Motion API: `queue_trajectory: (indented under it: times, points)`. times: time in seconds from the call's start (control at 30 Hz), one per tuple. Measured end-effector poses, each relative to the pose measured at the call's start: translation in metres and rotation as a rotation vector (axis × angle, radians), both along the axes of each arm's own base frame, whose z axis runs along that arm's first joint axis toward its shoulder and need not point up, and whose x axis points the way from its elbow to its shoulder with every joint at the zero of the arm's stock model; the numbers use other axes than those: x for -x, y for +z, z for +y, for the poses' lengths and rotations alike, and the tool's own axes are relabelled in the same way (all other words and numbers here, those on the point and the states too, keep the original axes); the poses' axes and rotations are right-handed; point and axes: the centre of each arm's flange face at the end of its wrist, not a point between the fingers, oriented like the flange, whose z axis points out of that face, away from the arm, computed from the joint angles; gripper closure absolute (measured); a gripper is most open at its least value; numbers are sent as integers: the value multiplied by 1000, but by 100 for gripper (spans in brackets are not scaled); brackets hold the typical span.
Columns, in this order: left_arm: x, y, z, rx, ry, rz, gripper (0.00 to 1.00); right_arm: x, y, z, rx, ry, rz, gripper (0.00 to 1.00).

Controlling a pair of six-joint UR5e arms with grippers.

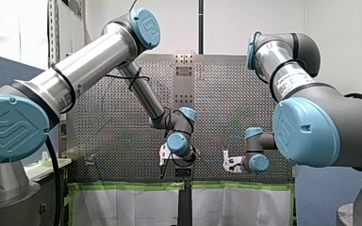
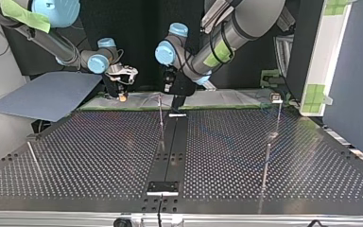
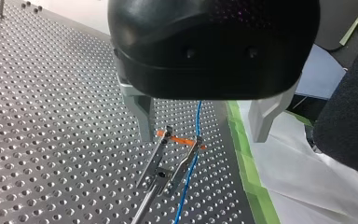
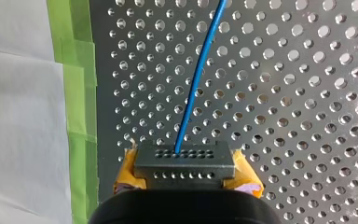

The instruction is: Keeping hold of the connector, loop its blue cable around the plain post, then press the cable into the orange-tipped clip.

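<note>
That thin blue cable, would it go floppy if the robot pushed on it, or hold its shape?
Probably springy rather than limp: the blue cable leaves the connector in a smooth arc, without kinks. It looks thin, so likely light and easily bent sideways.

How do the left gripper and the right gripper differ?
My left gripper is open and holds nothing; my right gripper is shut on the connector. My left gripper's fingers are grey; my right gripper's pads are yellow. My left gripper hangs over the clip; my right gripper shows none near it. Both have the blue cable running ahead of them.
</note>
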Motion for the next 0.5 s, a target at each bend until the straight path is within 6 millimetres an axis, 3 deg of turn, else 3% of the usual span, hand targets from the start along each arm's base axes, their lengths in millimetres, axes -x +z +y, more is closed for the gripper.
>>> queue_trajectory:
  times: [0.5]
  points:
    - [5, -1, 2, -30, 2, 25, 0, -8, -4, 13, -25, 29, 45, 100]
